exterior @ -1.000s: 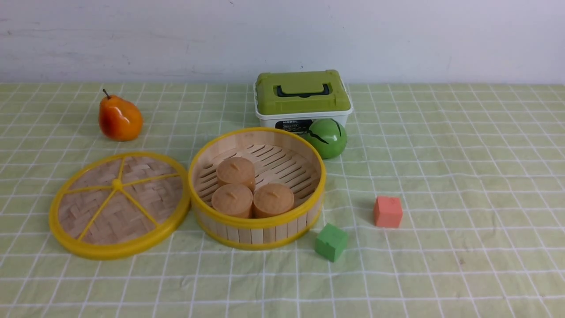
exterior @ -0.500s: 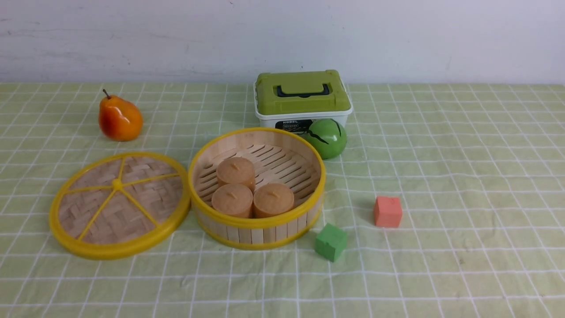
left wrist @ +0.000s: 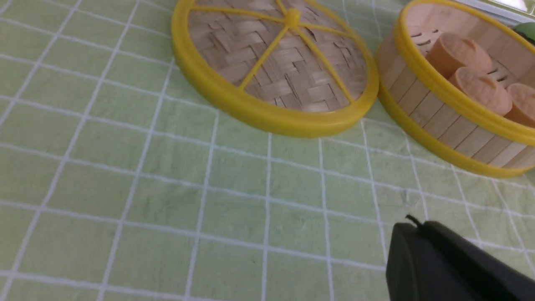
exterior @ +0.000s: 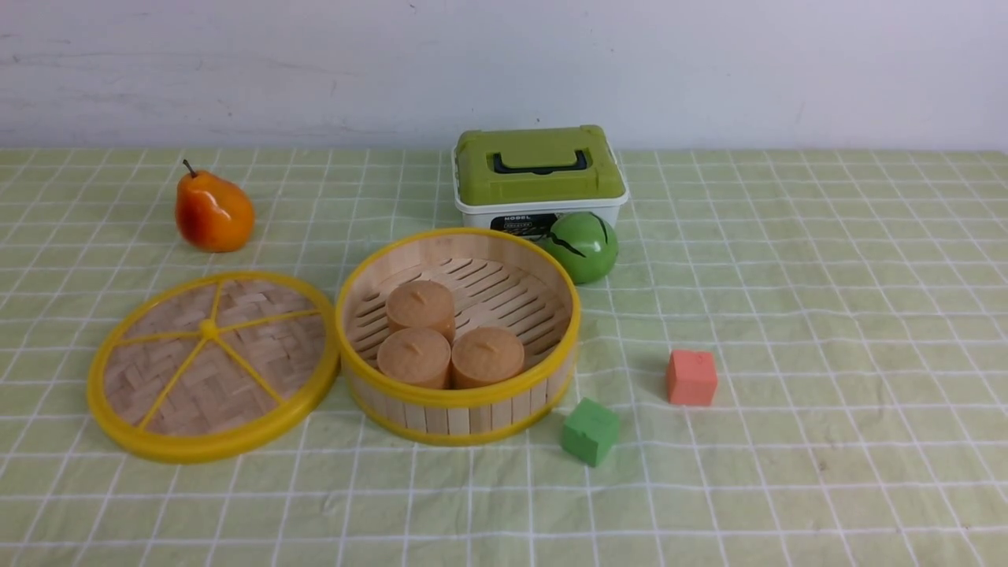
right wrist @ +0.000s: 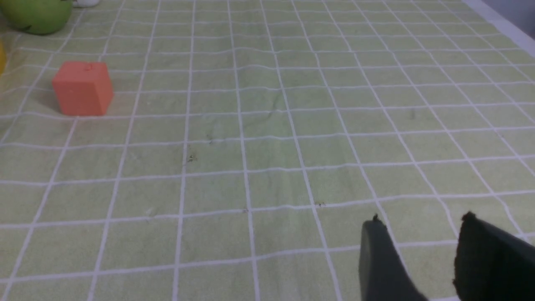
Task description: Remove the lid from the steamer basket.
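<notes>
The lid [exterior: 211, 367], a woven bamboo disc with a yellow rim and spokes, lies flat on the cloth just left of the steamer basket [exterior: 459, 398], its rim touching the basket's side. The basket stands uncovered and holds three tan cylindrical buns [exterior: 450, 336]. Both show in the left wrist view too: the lid [left wrist: 276, 62] and the basket [left wrist: 434, 113]. My left gripper [left wrist: 413, 228] hangs above bare cloth near the lid, shut and empty. My right gripper [right wrist: 422, 221] is open over bare cloth, holding nothing. Neither gripper shows in the front view.
An orange pear [exterior: 213, 214] sits at the back left. A white box with a green lid [exterior: 539, 175] and a green ball [exterior: 583, 246] stand behind the basket. A green cube [exterior: 591, 431] and a red cube [exterior: 691, 378] lie to the basket's right.
</notes>
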`<state>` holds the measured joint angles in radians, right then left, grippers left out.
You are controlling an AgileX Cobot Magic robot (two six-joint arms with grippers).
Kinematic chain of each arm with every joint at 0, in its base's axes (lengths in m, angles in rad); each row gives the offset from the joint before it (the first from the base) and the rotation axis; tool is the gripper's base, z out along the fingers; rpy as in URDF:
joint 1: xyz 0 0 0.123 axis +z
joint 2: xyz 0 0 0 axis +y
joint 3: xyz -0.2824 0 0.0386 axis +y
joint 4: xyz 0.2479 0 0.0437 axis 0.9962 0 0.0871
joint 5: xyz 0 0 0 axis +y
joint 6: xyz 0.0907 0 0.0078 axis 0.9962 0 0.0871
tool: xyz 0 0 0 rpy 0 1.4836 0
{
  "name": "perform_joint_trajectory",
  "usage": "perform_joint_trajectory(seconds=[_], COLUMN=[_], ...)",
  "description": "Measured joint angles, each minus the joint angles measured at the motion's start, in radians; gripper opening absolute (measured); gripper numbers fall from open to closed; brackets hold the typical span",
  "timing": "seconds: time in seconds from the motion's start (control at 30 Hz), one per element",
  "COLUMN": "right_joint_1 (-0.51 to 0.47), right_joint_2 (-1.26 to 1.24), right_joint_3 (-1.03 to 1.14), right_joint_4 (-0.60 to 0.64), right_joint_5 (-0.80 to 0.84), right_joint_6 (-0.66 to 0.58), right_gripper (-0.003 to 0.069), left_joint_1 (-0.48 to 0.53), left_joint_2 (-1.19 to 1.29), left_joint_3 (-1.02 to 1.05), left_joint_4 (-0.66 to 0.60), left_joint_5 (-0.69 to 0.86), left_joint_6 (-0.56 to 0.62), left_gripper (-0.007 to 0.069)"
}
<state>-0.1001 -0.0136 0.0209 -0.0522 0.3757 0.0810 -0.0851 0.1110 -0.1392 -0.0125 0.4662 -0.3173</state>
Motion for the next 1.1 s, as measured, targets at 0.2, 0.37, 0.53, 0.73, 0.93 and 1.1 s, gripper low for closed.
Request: perform_joint_trajectory(seconds=[0.2,0.37,0.53,0.73,0.93,1.1], right_joint_1=[0.000,0.000,0.000,0.000,0.000,0.000], right_joint_2=[0.000,0.000,0.000,0.000,0.000,0.000], right_joint_3=[0.000,0.000,0.000,0.000,0.000,0.000], right_joint_4=[0.000,0.000,0.000,0.000,0.000,0.000], right_joint_5=[0.000,0.000,0.000,0.000,0.000,0.000], right_joint_6=[0.000,0.000,0.000,0.000,0.000,0.000], right_gripper=[0.0241,0.0241,0.0241,0.0241,0.0241,0.0241], left_joint_1=[-0.015,-0.015,-0.015,-0.015,-0.015,-0.015], left_joint_2=[-0.107,-0.122,-0.122,-0.122,-0.122,-0.122], left_joint_3=[0.129,0.167,0.169,0.169,0.169,0.169], left_joint_4=[0.021,0.013,0.013,0.013,0.013,0.013], left_joint_5=[-0.121,-0.069,-0.067,-0.067,-0.067,-0.067], left_joint_6=[0.069,0.101,0.135,0.138,0.138,0.138], left_gripper=[-0.0013,-0.0013,-0.0012,-0.0008,-0.0001,0.0002])
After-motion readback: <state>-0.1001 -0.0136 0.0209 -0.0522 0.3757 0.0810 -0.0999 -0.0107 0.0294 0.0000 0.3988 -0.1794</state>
